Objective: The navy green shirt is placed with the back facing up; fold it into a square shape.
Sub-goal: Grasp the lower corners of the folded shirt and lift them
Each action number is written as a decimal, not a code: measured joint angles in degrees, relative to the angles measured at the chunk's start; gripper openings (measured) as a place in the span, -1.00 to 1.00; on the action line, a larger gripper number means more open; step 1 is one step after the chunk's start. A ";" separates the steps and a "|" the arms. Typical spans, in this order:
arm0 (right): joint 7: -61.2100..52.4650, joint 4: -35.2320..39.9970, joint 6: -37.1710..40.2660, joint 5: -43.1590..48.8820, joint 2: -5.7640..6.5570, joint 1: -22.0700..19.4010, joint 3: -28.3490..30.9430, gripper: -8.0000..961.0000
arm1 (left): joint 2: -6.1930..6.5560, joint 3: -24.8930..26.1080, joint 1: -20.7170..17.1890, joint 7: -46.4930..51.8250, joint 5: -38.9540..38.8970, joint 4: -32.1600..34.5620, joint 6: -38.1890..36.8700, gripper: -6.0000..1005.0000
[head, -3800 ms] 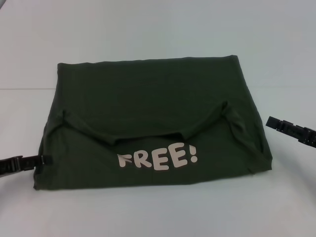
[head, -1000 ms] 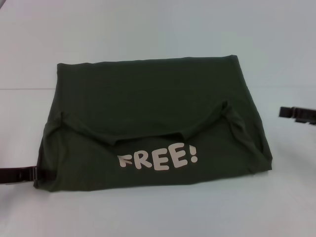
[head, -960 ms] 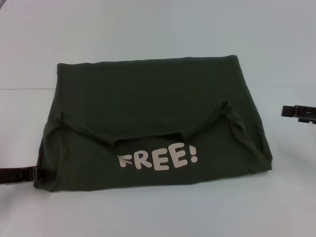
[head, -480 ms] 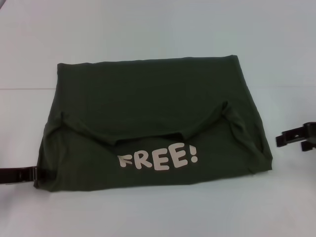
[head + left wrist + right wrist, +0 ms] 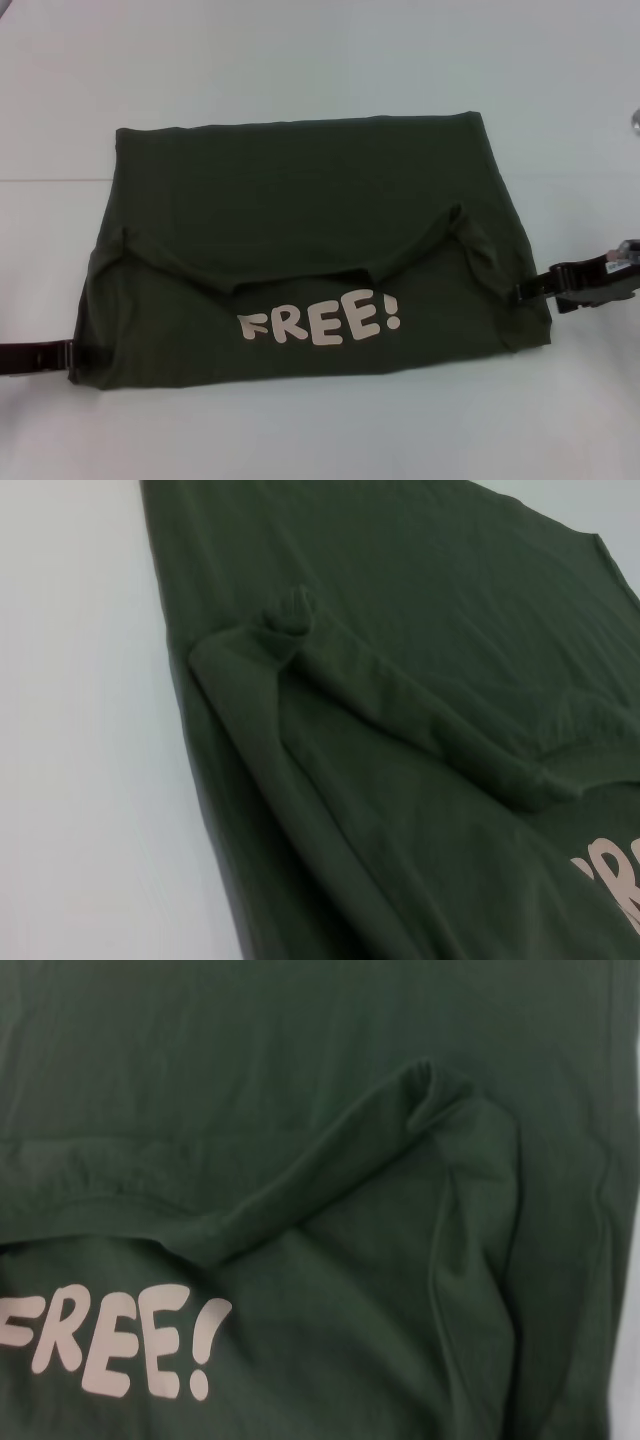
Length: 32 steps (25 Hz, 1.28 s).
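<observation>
The navy green shirt (image 5: 300, 220) lies folded into a broad rectangle on the white table (image 5: 300, 60). Its near flap is turned over and shows the cream "FREE!" lettering (image 5: 320, 318). Folded sleeve ridges run across the middle. My left gripper (image 5: 80, 352) lies low at the shirt's near-left corner, its tip at the fabric's edge. On the other side, my right gripper (image 5: 533, 289) reaches in with its tip at the shirt's right edge, near the front corner. The left wrist view shows the shirt's (image 5: 420, 680) folded edge and sleeve ridge. The right wrist view shows the shirt's (image 5: 300, 1080) fabric and the lettering (image 5: 110, 1345).
White table surface surrounds the shirt on all sides. A faint seam line in the table (image 5: 40, 180) runs across behind the shirt's left corner. A small pale object (image 5: 635, 118) peeks in at the right edge.
My right gripper has come down and in from farther right and now meets the shirt's right edge. The left gripper has stayed at the near-left corner over the last second. The shirt has not moved.
</observation>
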State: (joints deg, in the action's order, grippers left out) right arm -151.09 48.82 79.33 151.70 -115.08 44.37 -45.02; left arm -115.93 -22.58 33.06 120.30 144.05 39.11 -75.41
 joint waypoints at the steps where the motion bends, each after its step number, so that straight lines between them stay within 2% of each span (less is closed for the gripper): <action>1: 0.10 -0.80 -0.80 -0.01 -0.09 0.26 -0.13 0.84 | 0.00 0.00 -0.01 -0.01 0.00 0.00 0.00 -0.90; 12: 0.72 -4.52 -6.88 -0.13 -2.25 0.64 -2.31 0.74 | 0.00 0.00 0.21 -0.07 0.00 -0.20 0.00 -0.90; 32: 0.88 -6.28 -9.02 -0.13 -2.96 0.56 -1.91 0.55 | 0.00 0.00 0.39 -0.07 -0.16 -0.27 0.09 -0.90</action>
State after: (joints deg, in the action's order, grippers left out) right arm -150.21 42.53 70.31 151.57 -118.03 44.94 -46.94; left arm -115.93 -22.59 33.46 120.23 143.89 38.84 -75.31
